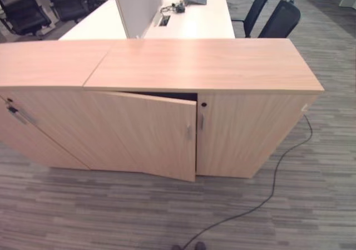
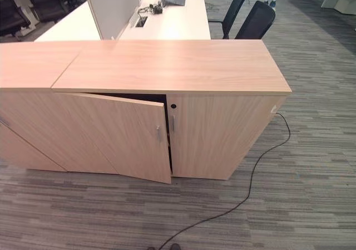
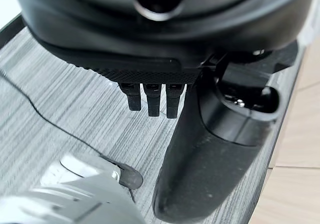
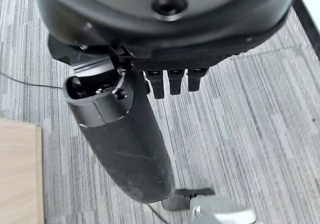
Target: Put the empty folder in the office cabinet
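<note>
Nearest, my left hand [image 3: 150, 92] and right hand [image 4: 172, 77] hung above the grey carpet [image 1: 111, 216], fingers relaxed and holding nothing. Ahead at 12 o'clock stood the office cabinet [image 1: 200, 66], its left door [image 1: 150, 133] ajar, its right door [image 1: 245, 133] closed. Farther off at 12 o'clock lay a white table [image 1: 206, 16], with black chairs [image 1: 281, 19] at 1 o'clock. I could not see the folder.

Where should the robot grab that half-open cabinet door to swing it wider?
Take the cabinet door by its free right edge, near the small handle, coming from the front. That edge already stands out from the cabinet, leaving a gap for fingers.
</note>
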You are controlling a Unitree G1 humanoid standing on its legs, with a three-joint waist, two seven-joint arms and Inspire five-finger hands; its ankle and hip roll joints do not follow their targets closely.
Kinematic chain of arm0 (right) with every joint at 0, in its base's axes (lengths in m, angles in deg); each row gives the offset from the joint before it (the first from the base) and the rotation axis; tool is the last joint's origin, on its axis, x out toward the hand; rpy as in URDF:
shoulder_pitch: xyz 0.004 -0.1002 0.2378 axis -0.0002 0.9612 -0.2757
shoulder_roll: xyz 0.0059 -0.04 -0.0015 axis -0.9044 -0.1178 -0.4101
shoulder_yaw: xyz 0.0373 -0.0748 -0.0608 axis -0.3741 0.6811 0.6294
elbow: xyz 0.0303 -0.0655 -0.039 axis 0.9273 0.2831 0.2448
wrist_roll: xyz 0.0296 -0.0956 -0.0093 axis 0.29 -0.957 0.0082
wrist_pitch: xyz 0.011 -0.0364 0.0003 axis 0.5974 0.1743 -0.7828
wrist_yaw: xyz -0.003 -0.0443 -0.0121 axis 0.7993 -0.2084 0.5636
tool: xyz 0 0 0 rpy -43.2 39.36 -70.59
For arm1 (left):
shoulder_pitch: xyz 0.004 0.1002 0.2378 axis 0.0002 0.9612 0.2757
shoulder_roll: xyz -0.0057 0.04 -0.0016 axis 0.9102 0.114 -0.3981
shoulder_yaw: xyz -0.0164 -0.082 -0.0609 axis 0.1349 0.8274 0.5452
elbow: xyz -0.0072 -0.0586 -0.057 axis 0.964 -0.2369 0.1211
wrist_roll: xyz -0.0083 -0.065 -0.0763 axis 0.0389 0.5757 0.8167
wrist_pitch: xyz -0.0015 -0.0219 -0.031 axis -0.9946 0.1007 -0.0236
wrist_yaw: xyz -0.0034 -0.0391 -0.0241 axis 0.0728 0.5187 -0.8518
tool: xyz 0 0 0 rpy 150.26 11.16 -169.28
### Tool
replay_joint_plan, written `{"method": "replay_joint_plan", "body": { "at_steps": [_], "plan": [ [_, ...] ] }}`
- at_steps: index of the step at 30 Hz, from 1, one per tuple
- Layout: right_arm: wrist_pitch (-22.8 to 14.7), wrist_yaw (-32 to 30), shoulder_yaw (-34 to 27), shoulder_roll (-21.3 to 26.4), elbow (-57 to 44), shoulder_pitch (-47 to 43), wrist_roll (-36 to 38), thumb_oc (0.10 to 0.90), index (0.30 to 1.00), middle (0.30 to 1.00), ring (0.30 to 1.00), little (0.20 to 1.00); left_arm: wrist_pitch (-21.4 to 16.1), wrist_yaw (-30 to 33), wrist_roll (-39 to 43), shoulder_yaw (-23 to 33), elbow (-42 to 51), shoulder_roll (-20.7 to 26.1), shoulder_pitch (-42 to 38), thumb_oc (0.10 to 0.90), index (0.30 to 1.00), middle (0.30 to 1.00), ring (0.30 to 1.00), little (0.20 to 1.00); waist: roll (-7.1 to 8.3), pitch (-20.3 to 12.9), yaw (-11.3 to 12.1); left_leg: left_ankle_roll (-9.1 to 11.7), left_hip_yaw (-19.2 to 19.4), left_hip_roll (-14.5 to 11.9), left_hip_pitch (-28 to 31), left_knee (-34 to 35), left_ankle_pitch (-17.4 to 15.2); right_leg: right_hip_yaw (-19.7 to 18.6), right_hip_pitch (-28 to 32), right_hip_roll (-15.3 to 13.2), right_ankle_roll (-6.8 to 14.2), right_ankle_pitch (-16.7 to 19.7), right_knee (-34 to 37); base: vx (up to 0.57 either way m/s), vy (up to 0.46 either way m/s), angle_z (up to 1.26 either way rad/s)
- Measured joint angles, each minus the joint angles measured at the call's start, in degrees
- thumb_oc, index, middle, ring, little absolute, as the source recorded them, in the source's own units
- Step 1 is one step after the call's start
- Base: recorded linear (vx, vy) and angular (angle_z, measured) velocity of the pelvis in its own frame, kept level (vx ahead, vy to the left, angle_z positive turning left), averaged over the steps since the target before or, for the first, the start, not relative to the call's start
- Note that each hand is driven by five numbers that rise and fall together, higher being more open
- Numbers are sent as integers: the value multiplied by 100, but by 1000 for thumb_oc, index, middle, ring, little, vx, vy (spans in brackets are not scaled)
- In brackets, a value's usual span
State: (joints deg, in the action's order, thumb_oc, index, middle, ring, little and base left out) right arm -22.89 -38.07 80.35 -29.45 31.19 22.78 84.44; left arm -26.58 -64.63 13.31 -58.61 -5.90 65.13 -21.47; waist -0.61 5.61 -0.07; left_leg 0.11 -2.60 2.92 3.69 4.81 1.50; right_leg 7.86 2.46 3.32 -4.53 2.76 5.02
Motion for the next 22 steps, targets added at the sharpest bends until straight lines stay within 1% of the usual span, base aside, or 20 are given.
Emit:
{"method": "replay_joint_plan", "body": {
  "at_steps": [2,3,5,6,7,8,10,12,13,15,17,19,22],
  "plan": [
    [7,5,9,24,-131,28,-74,800,900,900,900,900,38,-84,-573,-865,344,101,-139,800,900,900,900,900,-129,-109,-11,-63,89,49,-43,-2,42,-3,-35,-70,123,32,16,58,89,1],
    [5,5,243,3,-172,29,-87,800,900,900,900,900,50,-179,-807,-1134,707,102,-283,800,900,900,900,900,-177,-229,-135,-92,96,109,-34,-3,61,-35,-62,-123,191,44,33,66,91,-10],
    [-5,18,281,-24,-217,8,-268,800,900,900,900,900,29,-244,-838,-1342,1040,84,-407,800,900,900,900,900,-204,-262,-161,-129,166,131,-23,-2,106,-83,-65,-152,229,61,33,57,55,-20],
    [15,33,352,-17,-267,23,-330,800,900,900,900,900,-11,-341,-983,-1372,1203,73,-426,800,900,900,900,900,-197,-270,-163,-105,244,131,3,-3,128,-150,-32,-155,256,75,31,32,18,-31],
    [14,44,381,-20,-298,58,-439,800,900,900,900,900,-136,-342,-1053,-1287,1103,46,-484,800,900,900,900,900,-169,-296,-224,-51,252,137,59,-3,160,-190,16,-159,281,60,33,47,26,-24],
    [14,44,380,-20,-297,81,-488,800,900,900,900,900,-176,-339,-1082,-1215,953,41,-504,800,900,900,900,900,-146,-355,-294,-51,251,138,57,-3,161,-198,15,-162,303,44,34,44,28,-12],
    [10,43,378,-18,-295,120,-523,800,900,900,900,900,-165,-341,-1279,-997,479,25,-486,800,900,900,900,900,-109,-366,-288,-51,263,136,80,-4,161,-222,24,-159,309,40,35,39,25,-4],
    [4,47,366,-18,-292,210,-523,800,900,900,900,900,-40,-321,-1310,-527,-98,48,-209,800,900,900,900,900,-115,-370,-277,-52,256,133,143,-4,157,-239,88,-158,314,31,36,0,0,0],
    [6,48,348,-18,-276,271,-525,800,900,900,900,900,-31,-305,-1313,-344,-212,61,-78,800,900,900,900,900,-125,-368,-263,-52,256,134,136,-4,155,-239,84,-158,353,6,36,7,-1,3],
    [7,53,311,-20,-256,286,-524,800,900,900,900,900,15,-296,-1230,101,-271,81,172,800,900,900,900,900,-133,-370,-200,-51,252,134,148,-4,153,-229,78,-159,354,4,36,0,0,0],
    [7,56,307,-22,-146,304,-524,800,900,900,900,900,97,-282,-1171,205,-302,78,333,800,900,900,900,900,-125,-365,-105,-51,252,136,140,-3,146,-219,71,-161,353,-3,36,-1,-13,6],
    [11,57,306,-24,-121,303,-524,800,900,900,900,900,131,-287,-1008,196,-341,60,403,800,900,900,900,900,-112,-366,-104,-47,243,136,135,-3,127,-191,71,-163,352,-2,36,3,-9,9],
    [-1,55,306,-37,-130,310,-522,800,900,900,900,900,160,-287,-982,-73,-181,34,447,800,900,900,900,900,-97,-365,-105,-69,246,129,117,-2,68,-183,47,-156,345,3,35,-1,-1,1]
  ]
}}
